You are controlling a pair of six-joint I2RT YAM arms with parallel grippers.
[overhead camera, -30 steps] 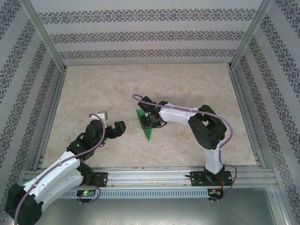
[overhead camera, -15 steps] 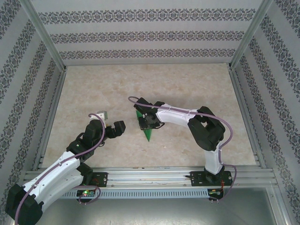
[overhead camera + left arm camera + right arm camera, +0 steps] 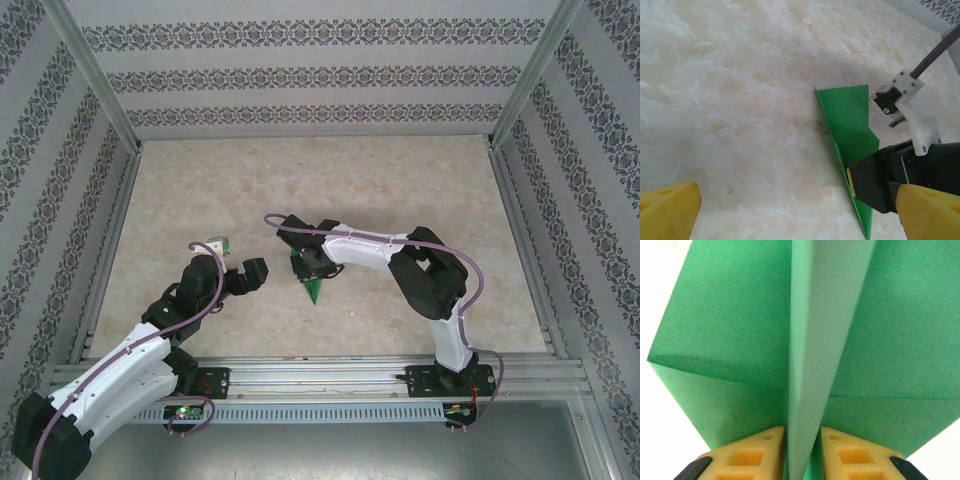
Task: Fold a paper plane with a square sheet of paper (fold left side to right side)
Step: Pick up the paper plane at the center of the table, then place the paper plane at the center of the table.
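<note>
The square sheet of paper is folded into a narrow, bright green pointed dart, the paper plane (image 3: 314, 287), near the middle of the table with its tip towards the near edge. My right gripper (image 3: 307, 264) is part open around its raised central fold; in the right wrist view the yellow fingertips (image 3: 762, 447) stand either side of that fold with the wings (image 3: 730, 335) spread to both sides. My left gripper (image 3: 238, 258) hangs open just left of the plane, holding nothing. In the left wrist view the plane (image 3: 847, 117) lies ahead on the right, partly behind the right arm's black wrist (image 3: 880, 182).
The marble-patterned table top (image 3: 400, 180) is bounded by aluminium rails (image 3: 330, 375) and patterned walls (image 3: 300, 75) on three sides. The right arm's cable (image 3: 290, 228) loops over the plane.
My right gripper has barely moved, and the plane is still in about the same place. The left arm has stayed still and open.
</note>
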